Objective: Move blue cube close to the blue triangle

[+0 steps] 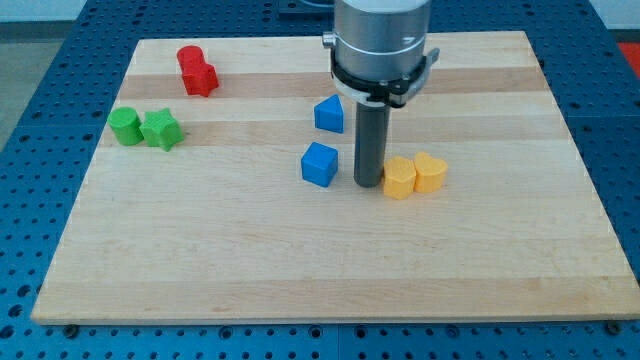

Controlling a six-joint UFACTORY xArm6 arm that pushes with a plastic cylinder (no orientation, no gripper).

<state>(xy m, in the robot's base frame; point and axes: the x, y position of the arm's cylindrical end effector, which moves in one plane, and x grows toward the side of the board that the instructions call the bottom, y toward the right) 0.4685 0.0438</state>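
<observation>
The pale wooden board point(300, 270) holds every block on its flat top; no bin or tray stands on it. Eight blocks lie there, two of each colour. The small blue cube point(320, 164) sits near the board's middle, and the blue triangle-shaped block point(329, 114) lies just above it toward the view's top, apart from it with a strip of bare wood between. My tip point(369, 183) — the lower end of the straight dark rod under the silver arm housing point(383, 45) — stands on the board between the blue cube on the view's left and the two yellow blocks; it is just beside the yellow hexagon-like block point(400, 178), which touches a yellow heart-like block point(430, 172). There are no fingers to open or close — only the rod. At the view's left, a green cylinder point(125, 126) touches a green star block point(161, 130); above them, two red blocks point(196, 71) of unclear shape press together.
</observation>
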